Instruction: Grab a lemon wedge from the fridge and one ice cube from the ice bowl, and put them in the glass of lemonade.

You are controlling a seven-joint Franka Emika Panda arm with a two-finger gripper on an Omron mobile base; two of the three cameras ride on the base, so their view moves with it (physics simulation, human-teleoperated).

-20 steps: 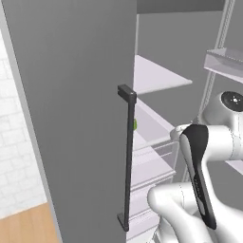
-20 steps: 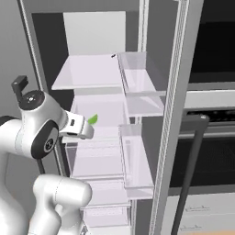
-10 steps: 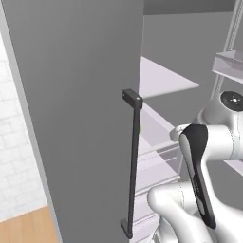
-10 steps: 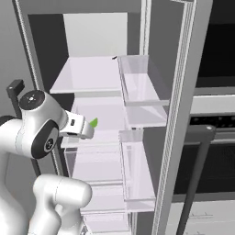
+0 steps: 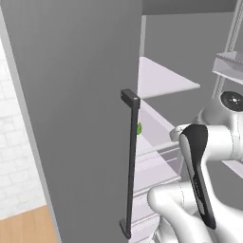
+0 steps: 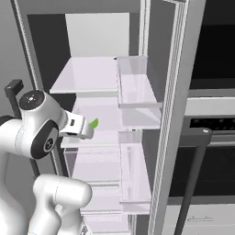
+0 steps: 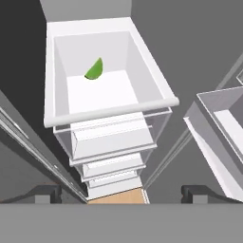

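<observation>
The lemon wedge [image 7: 94, 70] lies at the back of a white drawer [image 7: 109, 111] in the fridge [image 6: 151, 114]. The fingers [image 7: 118, 193] hang above the drawer's front, spread wide and holding nothing. The wedge is ahead of them and lower.

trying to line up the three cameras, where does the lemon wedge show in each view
Left base view: lemon wedge peeks out just right of the fridge door's dark handle.
Right base view: lemon wedge left of centre, in the white drawer.
Hand view: lemon wedge upper left, in the white drawer.
Shared landmark: the white drawer.
</observation>
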